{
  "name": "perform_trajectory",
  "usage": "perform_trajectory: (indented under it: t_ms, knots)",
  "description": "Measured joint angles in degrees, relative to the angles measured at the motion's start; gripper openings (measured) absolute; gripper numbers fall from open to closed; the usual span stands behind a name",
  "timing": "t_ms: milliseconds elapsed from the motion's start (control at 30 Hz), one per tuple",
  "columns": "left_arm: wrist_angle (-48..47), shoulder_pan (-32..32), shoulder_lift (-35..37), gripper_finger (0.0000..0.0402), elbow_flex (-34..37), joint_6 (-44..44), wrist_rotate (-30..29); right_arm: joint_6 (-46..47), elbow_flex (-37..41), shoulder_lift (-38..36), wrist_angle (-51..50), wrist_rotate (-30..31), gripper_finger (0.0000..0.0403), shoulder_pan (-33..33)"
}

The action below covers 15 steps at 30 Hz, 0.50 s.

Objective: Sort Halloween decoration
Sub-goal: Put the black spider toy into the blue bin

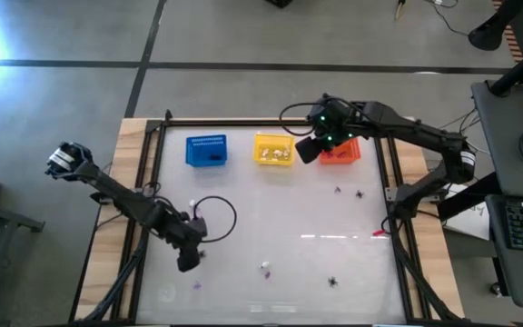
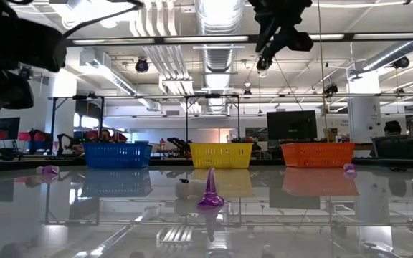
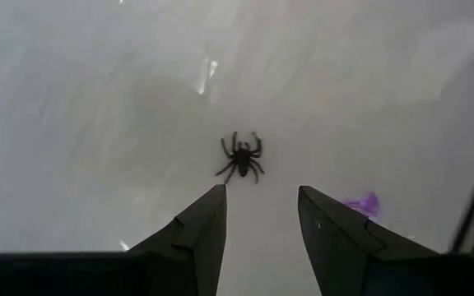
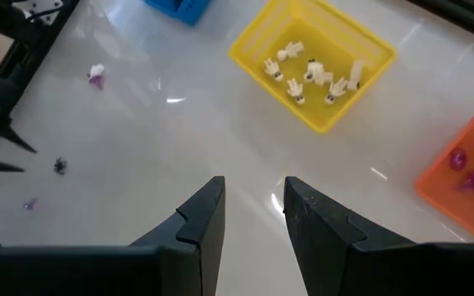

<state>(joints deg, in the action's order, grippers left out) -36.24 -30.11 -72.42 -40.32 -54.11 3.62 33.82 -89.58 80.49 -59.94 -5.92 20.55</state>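
A tiny black spider point(image 3: 241, 156) lies on the white table just ahead of my left gripper point(image 3: 262, 193), which hangs open over the near left part of the table point(image 1: 189, 262), pointing steeply down. A purple trinket point(image 3: 360, 204) lies beside its fingers. My right gripper point(image 4: 253, 185) is open and holds nothing, raised above the far side between the yellow basket point(image 1: 273, 149) and the orange-red basket point(image 1: 341, 151). White trinkets point(image 4: 311, 78) lie in the yellow basket and purple ones point(image 4: 471, 177) in the orange-red one. The blue basket point(image 1: 206, 150) stands left of them.
Loose trinkets lie scattered on the table: two dark ones point(image 1: 338, 190) point(image 1: 360, 193) near the orange-red basket, a white-and-purple one point(image 1: 265, 268), a black one point(image 1: 333, 282) and a purple one point(image 1: 196, 284) near the front. A raised frame point(image 1: 390, 182) borders the table.
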Motion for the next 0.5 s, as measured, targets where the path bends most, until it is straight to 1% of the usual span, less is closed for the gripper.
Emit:
perform_trajectory:
  t_ms: [233, 500]
  knots:
    - [1.5, -0.1, -6.7, 0.0135, 0.0, 1.7, 0.0, 0.1, 0.0, 0.4, 0.0, 0.0, 0.0118, -1.6]
    - [6.8, -0.1, -12.7, 0.0135, -0.1, 2.6, 0.0, 0.9, 0.0, 0.4, 0.0, 0.0, 0.011, -1.6]
